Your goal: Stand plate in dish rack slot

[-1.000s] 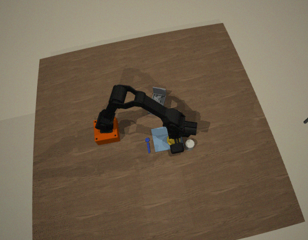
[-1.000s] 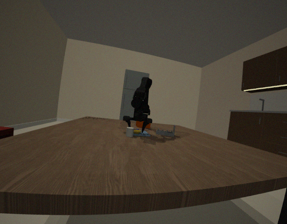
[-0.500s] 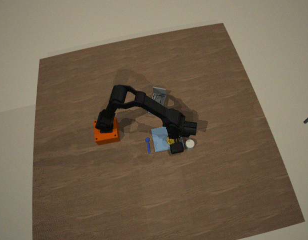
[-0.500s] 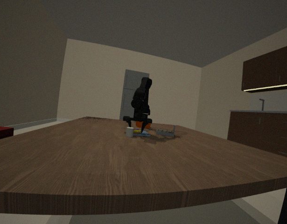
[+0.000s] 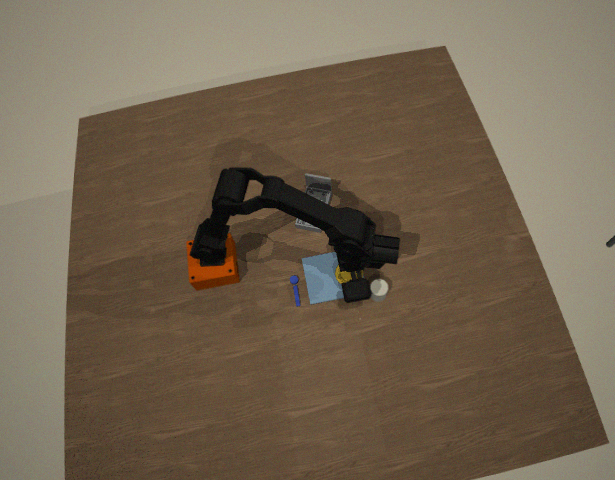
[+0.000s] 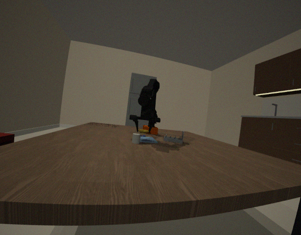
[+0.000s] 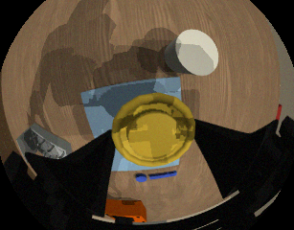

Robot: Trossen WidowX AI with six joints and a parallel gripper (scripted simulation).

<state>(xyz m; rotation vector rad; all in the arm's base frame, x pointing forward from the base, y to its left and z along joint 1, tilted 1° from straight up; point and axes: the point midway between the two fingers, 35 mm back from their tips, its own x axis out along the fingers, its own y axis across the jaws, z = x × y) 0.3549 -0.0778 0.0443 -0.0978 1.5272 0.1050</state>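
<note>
Now we're looking at the plate (image 7: 153, 128), a round, glossy yellow disc with a raised rim, held between the dark fingers of the gripper (image 7: 153, 129), which pinch it across its width. Beneath it we see a flat, square, pale blue mat (image 7: 99, 109) on the wood-grain table (image 5: 348, 387). Just beside the mat stands a white cylindrical cup (image 7: 194, 53); we can't tell what's inside. On the mat's other side lies a small blue spoon (image 5: 295, 290). Farther off sits the grey dish rack (image 6: 173, 138), nothing in its slots.
</note>
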